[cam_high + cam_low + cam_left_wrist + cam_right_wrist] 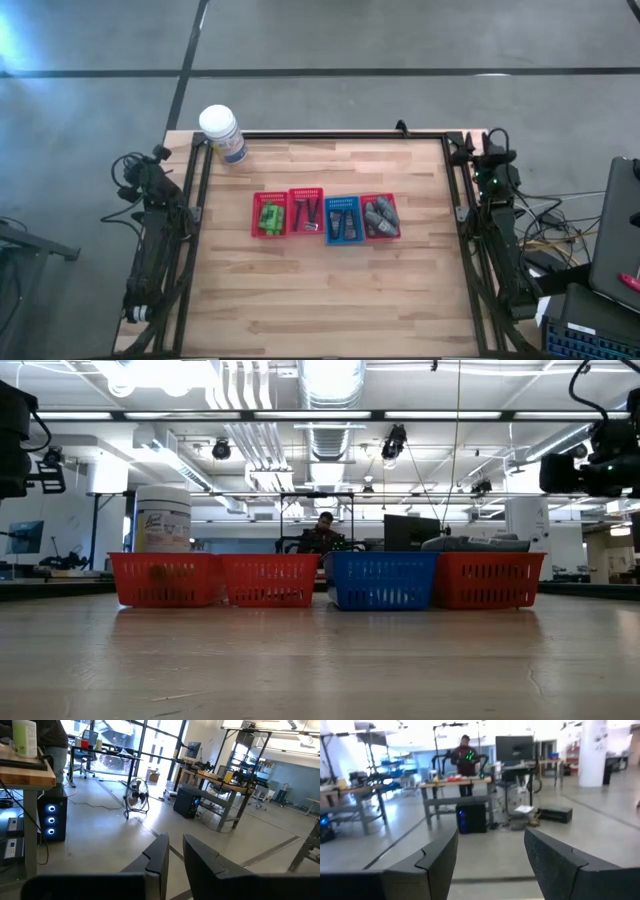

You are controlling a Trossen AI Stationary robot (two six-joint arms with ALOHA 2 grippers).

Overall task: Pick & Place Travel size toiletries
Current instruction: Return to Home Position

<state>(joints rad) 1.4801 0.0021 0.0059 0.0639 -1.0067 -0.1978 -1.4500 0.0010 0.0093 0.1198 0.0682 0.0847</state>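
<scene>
The toiletries lie in a row of four mesh baskets at the table's middle. Green bottles (269, 216) fill the left red basket, and thin dark razors (306, 214) the red one beside it. Dark tubes (343, 221) lie in the blue basket, and grey oval bottles (381, 216) (475, 544) in the right red one. My left gripper (175, 857) is folded back at the table's left edge, open by a narrow gap. My right gripper (491, 855) rests at the far right corner, half open. Both wrist views face the room and show no toiletry.
A large white lidded jar (222, 133) (162, 518) stands at the table's far left corner. A black frame rail (330, 136) runs round the wooden table. Bare wood lies on the near side of the baskets (330, 300). A person (322, 532) stands far behind the table.
</scene>
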